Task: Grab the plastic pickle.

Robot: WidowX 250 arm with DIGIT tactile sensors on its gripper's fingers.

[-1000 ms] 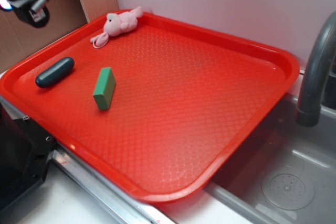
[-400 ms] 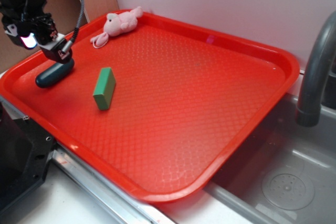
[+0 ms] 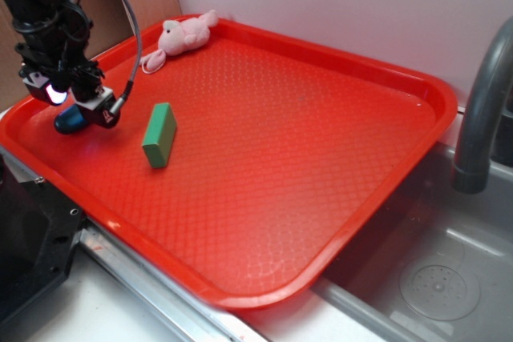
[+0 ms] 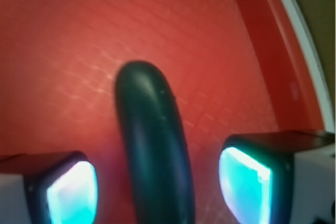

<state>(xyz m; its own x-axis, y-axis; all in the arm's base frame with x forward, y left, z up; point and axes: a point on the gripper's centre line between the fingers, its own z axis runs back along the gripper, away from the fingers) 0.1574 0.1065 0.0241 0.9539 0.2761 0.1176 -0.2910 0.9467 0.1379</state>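
Observation:
The plastic pickle [image 3: 70,120] is a dark teal capsule lying near the left edge of the red tray [image 3: 321,158]. My gripper [image 3: 78,108] has come down over it, so only its front end shows in the exterior view. In the wrist view the pickle [image 4: 155,150] runs lengthwise between my two glowing pads [image 4: 245,182]. The gripper [image 4: 157,190] is open, with a gap of bare tray on each side of the pickle.
A green rectangular block [image 3: 159,134] lies just right of the gripper. A pink plush toy [image 3: 182,36] sits at the tray's far rim. The tray's raised left rim [image 4: 286,51] is close by. A grey faucet [image 3: 485,110] and sink [image 3: 433,278] are at the right.
The arm has dropped from above the tray's left corner down onto the pickle, which now lies between the open fingers. The pickle, block and plush have not moved.

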